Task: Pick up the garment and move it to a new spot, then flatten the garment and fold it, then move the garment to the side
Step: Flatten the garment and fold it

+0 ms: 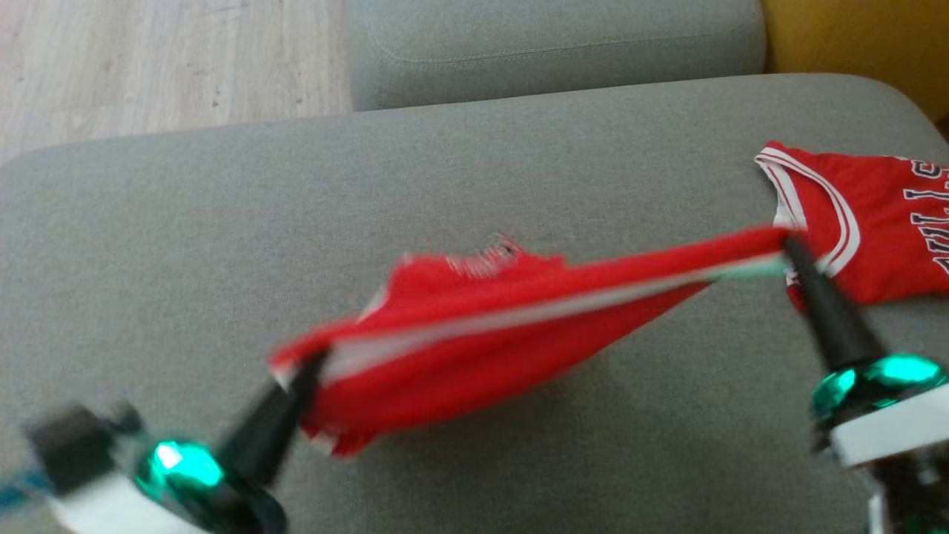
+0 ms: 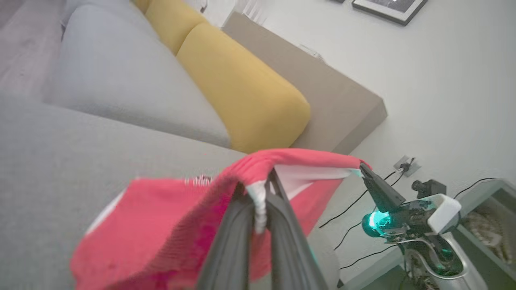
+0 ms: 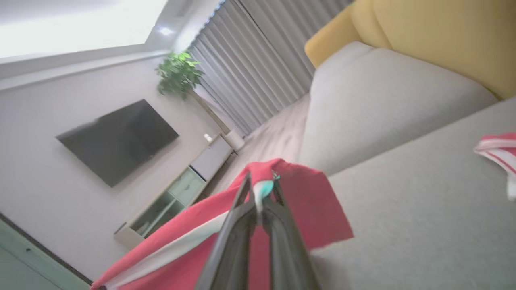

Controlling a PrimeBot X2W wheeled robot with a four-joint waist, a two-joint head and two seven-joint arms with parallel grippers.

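Observation:
The garment (image 1: 474, 334) is red with white trim, stretched taut above the grey sofa cushion (image 1: 222, 245) between my two grippers. My left gripper (image 1: 308, 367) is shut on its lower-left end, and in the left wrist view the white hem is pinched between the dark fingers (image 2: 258, 201). My right gripper (image 1: 792, 245) is shut on the far right end of the garment (image 3: 298, 197), the trim caught at the fingertips (image 3: 262, 189). The cloth is taut in the middle and is blurred.
A second red jersey (image 1: 875, 222) with white trim and lettering lies flat at the cushion's right edge, just behind my right gripper. Another grey cushion (image 1: 556, 44) sits beyond, a yellow one (image 1: 860, 37) at the far right. Wood floor (image 1: 148, 59) is at upper left.

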